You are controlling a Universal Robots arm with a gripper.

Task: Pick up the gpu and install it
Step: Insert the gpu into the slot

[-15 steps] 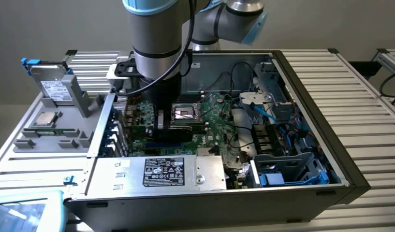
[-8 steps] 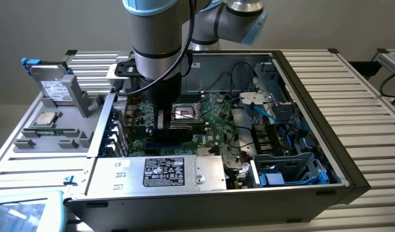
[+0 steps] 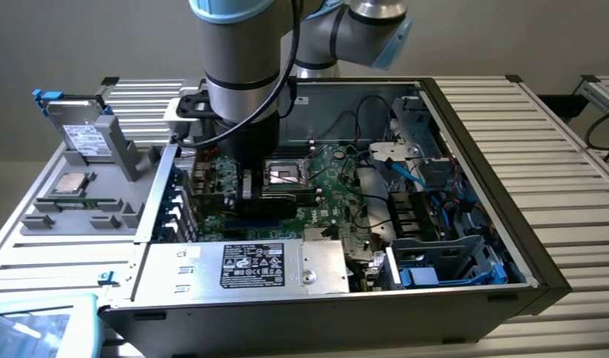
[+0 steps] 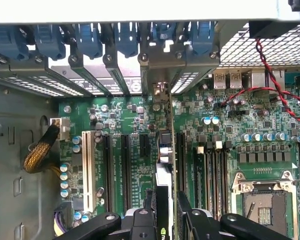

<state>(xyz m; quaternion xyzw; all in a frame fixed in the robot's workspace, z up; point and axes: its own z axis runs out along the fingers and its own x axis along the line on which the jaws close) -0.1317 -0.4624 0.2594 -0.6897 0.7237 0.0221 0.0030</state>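
My black metal gripper (image 4: 162,216) is clamped on the gpu (image 4: 163,150), a small flat expansion card seen edge-on, with a thin green board line along one side and a shiny metal end piece. I hold it upright over the large green motherboard (image 4: 225,130), between the long black plastic expansion slots (image 4: 126,170) and the memory slots. I cannot tell whether its lower edge is already seated.

To my mind this step wants the card kept plumb and parallel to its slot, the metal end facing the row of blue plastic retention clips (image 4: 90,37), and pressure straight down without twisting. The board is crowded with small round capacitors. A braided yellow cable (image 4: 40,152) lies well apart, against the dull grey steel case (image 3: 483,112)
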